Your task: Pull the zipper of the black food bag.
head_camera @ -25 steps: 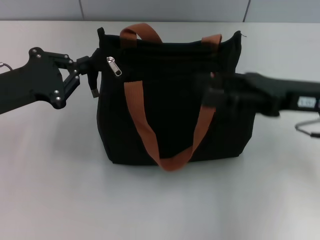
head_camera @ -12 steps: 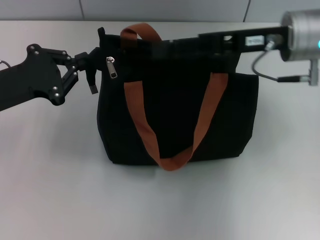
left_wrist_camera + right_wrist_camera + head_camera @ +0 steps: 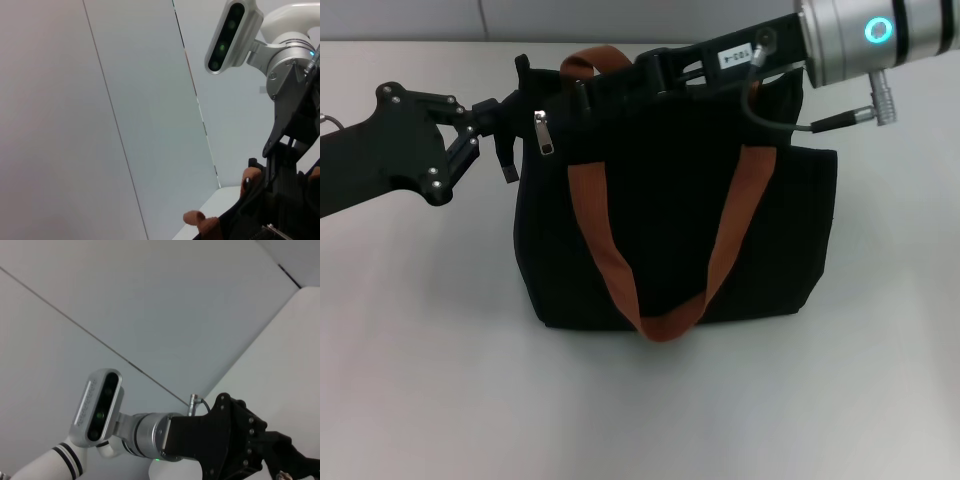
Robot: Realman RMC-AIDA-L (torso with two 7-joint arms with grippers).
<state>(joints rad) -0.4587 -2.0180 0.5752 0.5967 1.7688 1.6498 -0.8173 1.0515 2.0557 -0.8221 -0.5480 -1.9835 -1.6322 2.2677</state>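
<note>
The large boxy black fabric food bag (image 3: 675,210) stands upright on the pale grey worktop (image 3: 430,380), its rust-orange webbing strap handles (image 3: 620,275) looping down the front panel. The small silver metal zipper pull (image 3: 543,133) hangs at the bag's upper corner on the robot's left, at the near end of the black zipper line — so, as I judge it, the zip has not been drawn along yet and the whole pull is left to do.

The left pincer (image 3: 505,140) sits against that same corner of the bag, just beside the zipper pull; its fingers look clenched on the fabric edge there, probably to steady the bag. The right pincer (image 3: 588,88) reaches across the bag's top edge toward the zipper pull and ends near it, apart from the tab. Whether its fingers are spread or closed cannot be told; they merge with the black fabric.

Along the bag's top the zipper line offers a clear run toward the far corner, though the right arm lies over it. The worktop around the bag gives open room on every side.
</note>
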